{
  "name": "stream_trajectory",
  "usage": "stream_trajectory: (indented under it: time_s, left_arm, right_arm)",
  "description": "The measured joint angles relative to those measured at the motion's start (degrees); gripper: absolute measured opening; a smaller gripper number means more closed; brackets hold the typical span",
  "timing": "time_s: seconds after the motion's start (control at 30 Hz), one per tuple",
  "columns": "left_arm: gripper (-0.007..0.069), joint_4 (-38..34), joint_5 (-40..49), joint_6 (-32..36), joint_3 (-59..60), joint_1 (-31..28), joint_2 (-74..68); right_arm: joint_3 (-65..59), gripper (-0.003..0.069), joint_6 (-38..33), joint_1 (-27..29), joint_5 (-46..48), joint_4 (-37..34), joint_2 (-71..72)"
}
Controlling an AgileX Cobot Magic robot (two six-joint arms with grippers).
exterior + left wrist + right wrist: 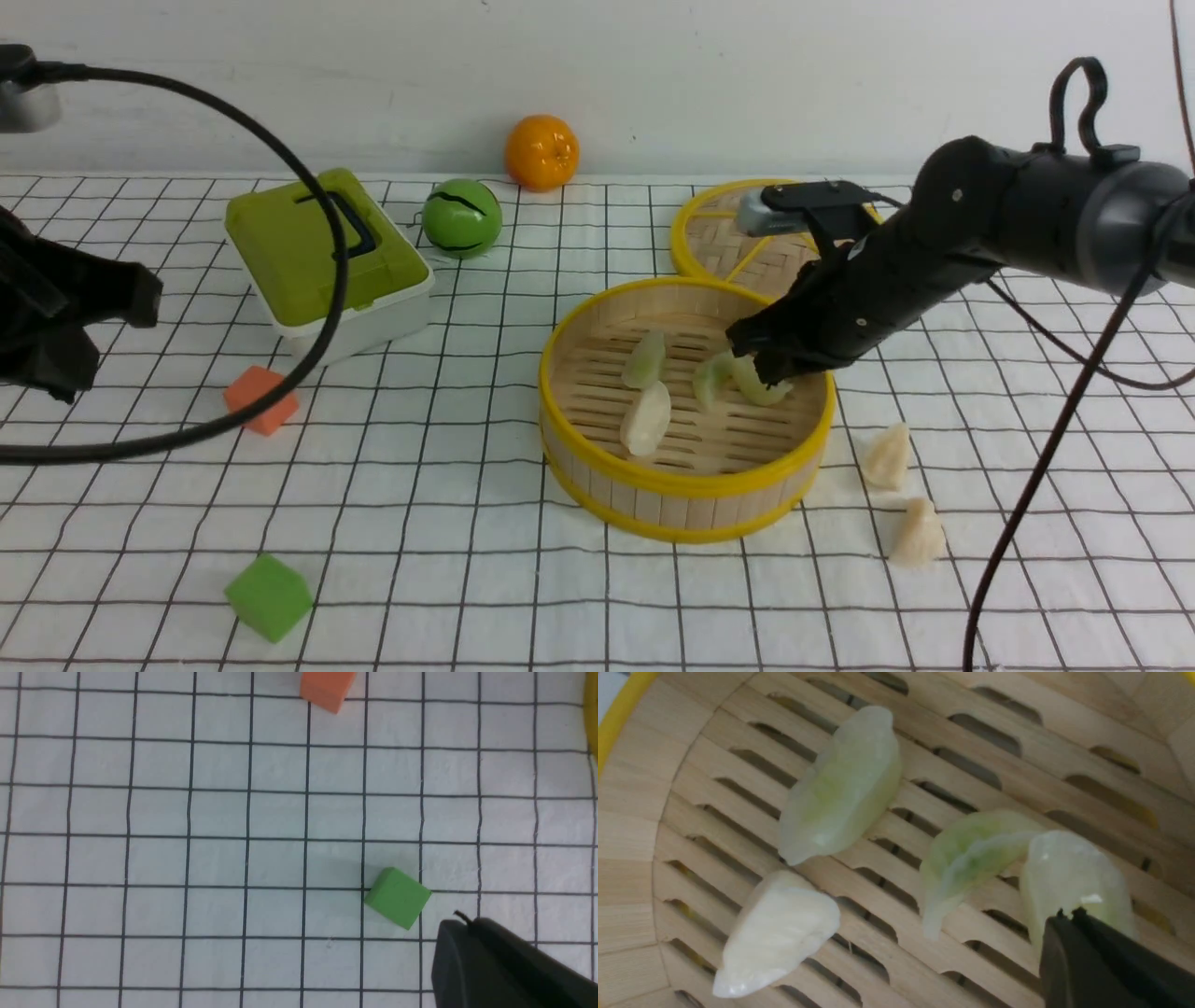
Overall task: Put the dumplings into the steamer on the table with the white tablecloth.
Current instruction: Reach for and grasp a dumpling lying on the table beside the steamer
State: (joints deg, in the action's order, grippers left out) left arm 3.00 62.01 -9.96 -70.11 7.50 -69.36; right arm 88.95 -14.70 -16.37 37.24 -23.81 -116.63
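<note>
Nearest lies a green foam cube (269, 597) on the white tablecloth (485, 523), and the left gripper (460, 940) hangs over that cloth with its jaws pressed together. Four dumplings (646, 420), three green and one cream, lie in the steamer (686, 485), while two cream dumplings (886, 456) sit on the cloth just right of it. Over the basket the right gripper (1066, 924) is likewise pressed together, its tip touching a green dumpling (1069, 872).

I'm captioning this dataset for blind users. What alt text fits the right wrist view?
Close look into the bamboo steamer: one white dumpling and three pale green dumplings are inside, over its slatted floor. The right gripper, its black jaws shut, overlaps the edge of the closest green dumpling; whether it holds it is unclear.
</note>
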Motion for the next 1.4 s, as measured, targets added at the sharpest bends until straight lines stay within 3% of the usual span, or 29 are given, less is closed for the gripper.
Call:
stream_trajectory:
  time_s: [0.27, 0.5, 0.63, 0.73, 0.8, 0.83, 0.87, 0.9, 0.97, 1.07, 1.23, 1.4]
  left_arm:
    - [-0.0013, -0.78, -2.33, 0.0, 0.33, 0.0, 0.52]
    - [-0.0013, -0.9, -2.53, 0.0, 0.33, 0.0, 0.52]
    - [-0.0013, -2.12, -2.53, 0.0, 0.33, 0.0, 0.52]
    - [-0.0013, -3.64, -3.06, 0.05, 0.33, 0.0, 0.52]
    - [-0.0013, -4.46, -4.01, 0.32, 0.33, 0.0, 0.52]
    - [-0.0013, -4.52, -4.07, 0.38, 0.33, 0.0, 0.52]
    - [-0.0013, -4.71, -4.19, 0.98, 0.33, 0.0, 0.52]
    - [-0.0013, -4.71, -4.19, 0.98, 0.33, 0.0, 0.52]
    - [-0.0013, -4.77, -4.21, 1.34, 0.33, 0.0, 0.52]
    - [-0.0013, -5.09, -4.26, 1.41, 0.33, 0.0, 0.52]
    - [-0.0013, -5.39, -4.46, 1.51, 0.33, 0.0, 0.52]
    - [-0.0013, -5.53, -4.65, 1.62, 0.33, 0.0, 0.52]
  right_arm:
    - [0.0, -0.0005, -0.21, -1.96, 1.09, -2.93, 0.06]
    - [0.0, -0.0004, -0.17, -0.05, 4.14, -1.24, 5.16]
    - [0.0, 0.001, 6.76, 3.66, 8.28, 2.2, 9.1]
    - [-0.24, 0.006, 12.87, 6.56, 12.38, 7.17, 9.45]
    - [-2.53, 0.0154, 15.95, 8.08, 13.5, 11.1, 8.79]
    - [-2.76, 0.0163, 16.11, 8.18, 13.5, 11.32, 8.73]
    - [-5.2, 0.0244, 17.42, 8.36, 12.66, 12.39, 8.23]
    - [-5.2, 0.0244, 17.42, 8.36, 12.66, 12.39, 8.23]
    - [-9.38, 0.0355, 18.37, 8.36, 7.73, 12.03, 8.02]
    - [-12.02, 0.0407, 18.76, 8.36, 2.04, 10.29, 7.81]
    - [-12.66, 0.0395, 20.08, 8.47, -1.29, 9.28, 5.27]
    - [-12.61, 0.0288, 20.04, 8.54, -1.82, 6.74, 2.18]
